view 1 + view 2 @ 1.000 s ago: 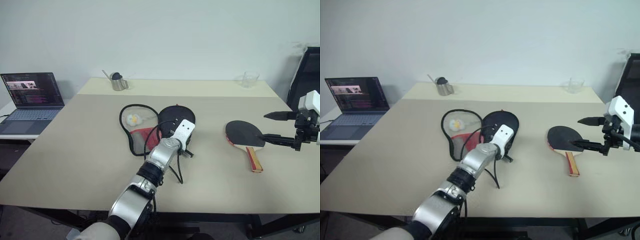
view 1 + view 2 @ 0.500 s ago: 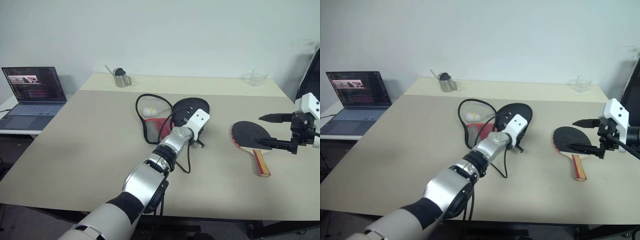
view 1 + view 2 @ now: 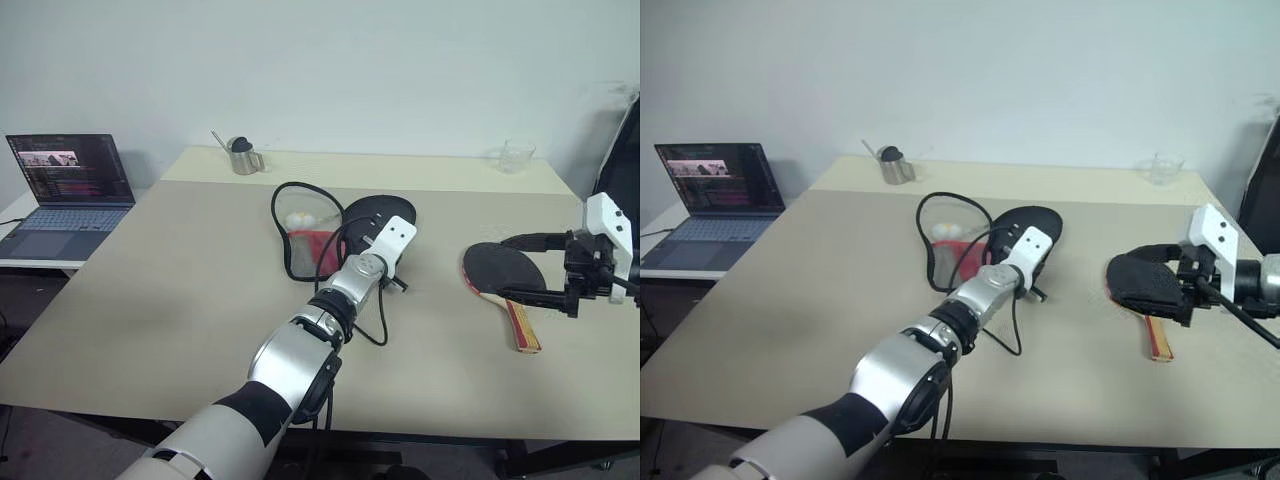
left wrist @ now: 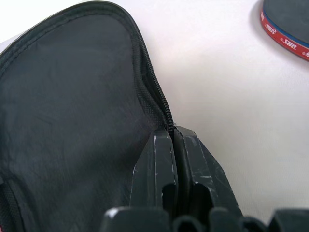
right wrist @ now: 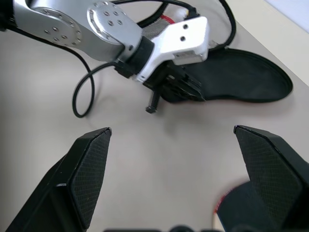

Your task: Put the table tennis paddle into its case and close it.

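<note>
The case (image 3: 340, 225) is seen lying open near the middle of the tabletop (image 3: 180, 290), its black flap spread flat to the right and its mesh and red side to the left, with a small white ball tucked at the far-left part. The left end effector (image 4: 175, 145) is clenched on the zipper edge of the black flap at its near-right rim, the two black fingers (image 4: 157, 166) pressed together over the fabric.

To the right, the table tennis paddle (image 3: 505, 272) is found flat on the tabletop, well apart from the case, black face up, its red-striped wooden handle pointing toward the near edge. The right end effector (image 3: 520, 266) is held spread wide well above the tabletop, fingers apart with nothing between them; the paddle is not touched.

At the far edge a small metal cup (image 3: 239, 157) is seen on the left and a clear glass (image 3: 514, 156) on the right. An open laptop (image 3: 62, 190) is set on a side surface at far left.
</note>
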`<state>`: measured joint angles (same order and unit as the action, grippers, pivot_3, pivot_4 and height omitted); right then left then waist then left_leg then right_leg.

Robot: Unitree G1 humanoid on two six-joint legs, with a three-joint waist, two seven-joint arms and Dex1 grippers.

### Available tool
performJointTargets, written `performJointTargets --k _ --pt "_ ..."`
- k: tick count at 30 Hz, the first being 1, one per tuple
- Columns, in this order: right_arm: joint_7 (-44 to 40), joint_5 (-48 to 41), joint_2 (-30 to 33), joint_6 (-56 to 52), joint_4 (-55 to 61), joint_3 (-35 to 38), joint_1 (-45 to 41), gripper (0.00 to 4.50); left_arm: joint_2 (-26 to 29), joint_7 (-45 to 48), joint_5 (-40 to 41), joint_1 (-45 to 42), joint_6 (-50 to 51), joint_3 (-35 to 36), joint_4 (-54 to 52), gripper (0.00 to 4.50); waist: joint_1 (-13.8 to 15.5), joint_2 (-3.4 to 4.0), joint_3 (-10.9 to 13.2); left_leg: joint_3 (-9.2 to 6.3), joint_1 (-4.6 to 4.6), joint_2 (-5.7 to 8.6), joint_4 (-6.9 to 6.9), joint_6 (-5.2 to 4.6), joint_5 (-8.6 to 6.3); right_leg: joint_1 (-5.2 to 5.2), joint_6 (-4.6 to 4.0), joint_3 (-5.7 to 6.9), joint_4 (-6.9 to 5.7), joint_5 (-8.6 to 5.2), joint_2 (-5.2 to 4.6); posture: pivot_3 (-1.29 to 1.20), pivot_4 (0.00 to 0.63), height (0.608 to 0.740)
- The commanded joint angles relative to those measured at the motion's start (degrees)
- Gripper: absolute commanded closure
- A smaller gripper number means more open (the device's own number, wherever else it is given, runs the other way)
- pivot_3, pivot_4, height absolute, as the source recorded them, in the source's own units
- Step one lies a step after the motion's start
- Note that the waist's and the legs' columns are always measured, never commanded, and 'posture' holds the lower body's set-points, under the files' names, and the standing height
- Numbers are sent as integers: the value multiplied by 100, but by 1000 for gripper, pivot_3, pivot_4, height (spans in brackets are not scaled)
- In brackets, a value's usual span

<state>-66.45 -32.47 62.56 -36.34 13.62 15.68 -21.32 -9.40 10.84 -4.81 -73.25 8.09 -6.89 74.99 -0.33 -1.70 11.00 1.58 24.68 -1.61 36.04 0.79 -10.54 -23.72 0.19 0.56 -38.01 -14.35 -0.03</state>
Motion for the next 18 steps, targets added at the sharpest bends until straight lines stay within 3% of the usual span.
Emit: performJointTargets --k 1,18 --pt "67 -132 2 -34 213 75 -66 0 -1034 35 154 -243 -127 168 -56 4483 1 0 0 0 0 0 0 0 0 0 0 0 0 0 -1 0 150 740" --pt "280 -331 -100 -238 577 3 25 0 -1566 239 390 -32 -249 322 2 4483 7 1 0 1 0 1 3 0 0 0 1 0 -5 1 -1 0 150 740"
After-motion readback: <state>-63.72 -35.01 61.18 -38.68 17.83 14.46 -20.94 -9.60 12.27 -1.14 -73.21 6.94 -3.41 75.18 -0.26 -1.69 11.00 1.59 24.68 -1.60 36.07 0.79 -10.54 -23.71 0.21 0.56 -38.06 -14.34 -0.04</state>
